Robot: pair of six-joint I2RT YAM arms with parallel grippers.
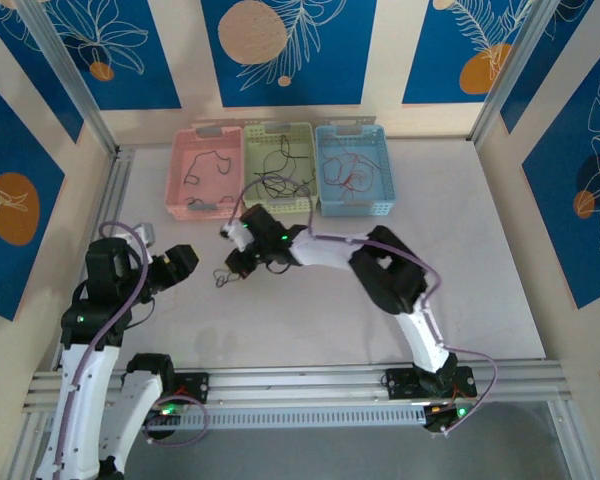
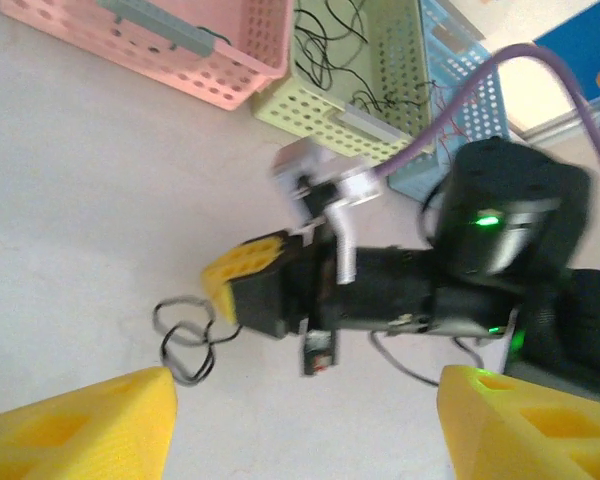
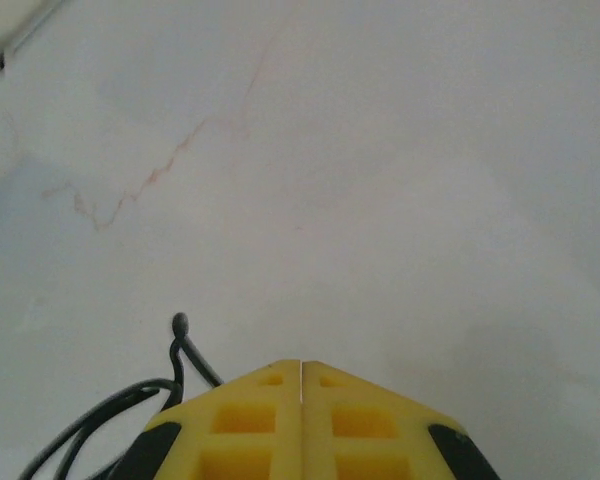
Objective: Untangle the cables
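Three baskets stand in a row: pink basket [image 1: 177, 178], green basket [image 1: 279, 129], blue basket [image 1: 352, 130], each holding thin cables [image 1: 277, 162]. One black cable [image 1: 225, 281] lies on the tabletop [image 1: 460, 250]. The right wrist view shows the right gripper [image 3: 300, 366] pressed together on it. The left wrist view shows the left gripper [image 2: 305, 380] spread.

The right arm [image 1: 400, 290] leans up and back from its base to a bent elbow, and its forearm stretches left to a wrist [image 1: 280, 243] lit green. The right gripper [image 3: 300, 372] is angled low, its yellow fingers pressed together with no gap. The left arm [image 1: 105, 300] stands folded over its base. The left gripper [image 2: 305, 420] faces the right one, fingers spread wide.
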